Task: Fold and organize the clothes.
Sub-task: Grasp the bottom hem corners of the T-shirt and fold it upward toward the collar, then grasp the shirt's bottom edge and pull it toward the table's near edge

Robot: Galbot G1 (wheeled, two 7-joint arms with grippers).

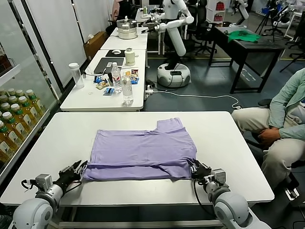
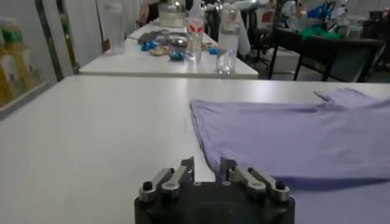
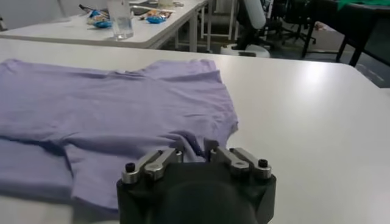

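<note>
Left gripper (image 1: pixel 80 168) sits low at the lower left of the head view, fingers parted around the near-left corner of the shirt (image 1: pixel 143 151); right gripper (image 1: pixel 196 168) mirrors it at lower right, fingers parted at the near-right corner. The lavender shirt lies flat mid-table (image 1: pixel 224 143), partly folded, one sleeve poking toward the top. To do this well, I'd say both should pinch the whole layered hem, not just the top ply, then lift level and together.
</note>
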